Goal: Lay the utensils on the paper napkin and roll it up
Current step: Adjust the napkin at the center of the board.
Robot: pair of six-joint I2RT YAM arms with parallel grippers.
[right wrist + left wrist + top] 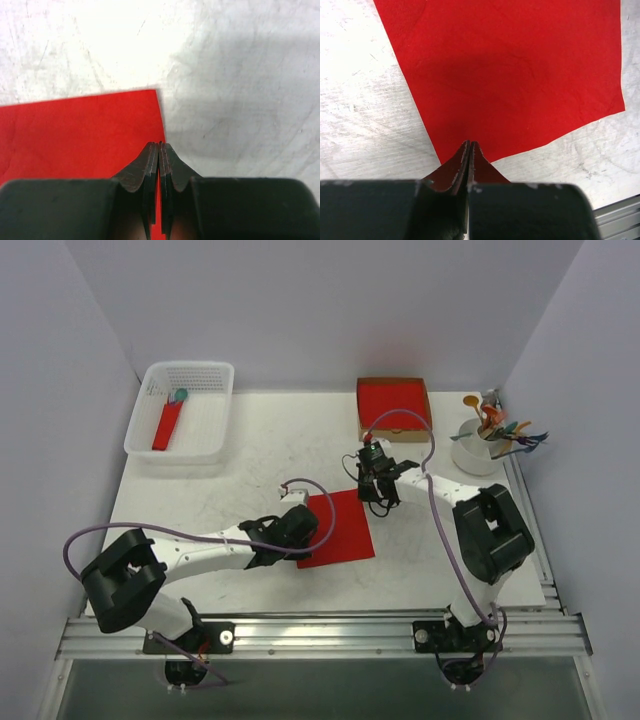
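both pairs pressed together, no paper seen nipped: left fingers [461, 167] at the napkin [510, 75] corner, right fingers [150, 162] on its right edge. napkin flat on the table [250, 440], no utensils on it. lift off without dragging it. cup [476, 455] far right, red stack [393, 403] behind, basket [190, 368] far left; probably nothing blocks.

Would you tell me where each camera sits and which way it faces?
Top external: above, behind the arms, looking down on table and paper napkin; both arms show.
Left wrist: on left arm, facing down at napkin corner; shut jaws show.
Right wrist: on right arm, facing down at napkin edge; shut jaws show.
Shared: the napkin.
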